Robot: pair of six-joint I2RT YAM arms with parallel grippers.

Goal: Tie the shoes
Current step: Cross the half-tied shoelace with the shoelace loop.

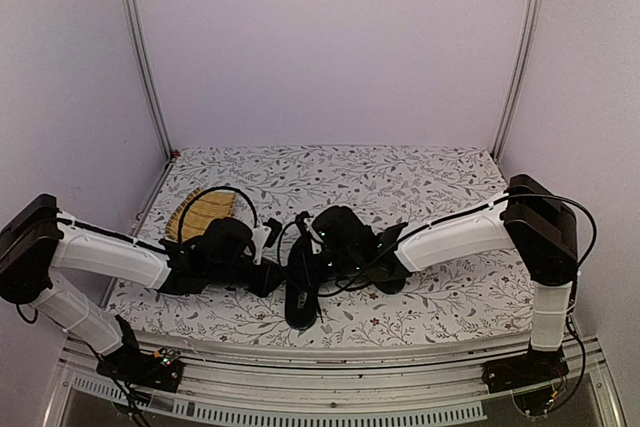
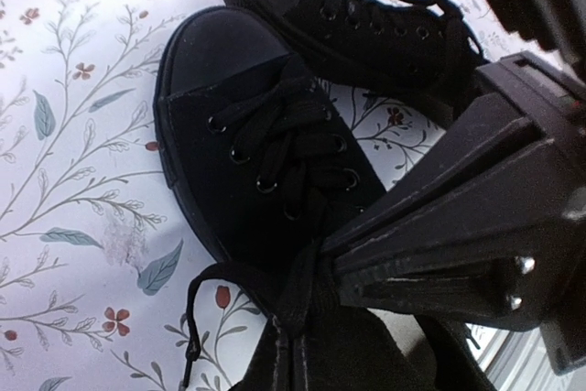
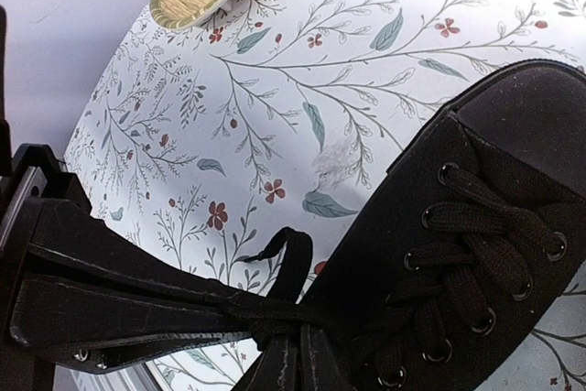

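- You have the shoes (image 1: 300, 292) on the floral bench (image 1: 420, 177), to the right of the yellow mat (image 1: 205, 209) and nearer the arm bases than it; both arms reach in and meet over them.
- The nearer shoe (image 2: 247, 162) lies with its toe cap pointing back toward the mat's side of the bench; its laces are threaded through the eyelets and cross over the tongue.
- The second shoe (image 2: 366, 25) sits just beside the first on the side away from the mat, almost touching it at the toe; a loose loop of its own lace arches above the eyelets.
- Your left end effector (image 2: 293, 341) is closed, with a lace (image 2: 298, 295) of the nearer shoe pinched between its tips.
- Your right end effector (image 3: 288, 359) is closed as well, pinching the same lace right where the left one holds it; the two sets of tips nearly touch at the heel end of the lacing.
- A slack end of lace (image 3: 288, 244) arches out on the mat side of that grip.
- The shoe openings are hidden under the end effectors; you cannot tell what is inside them.
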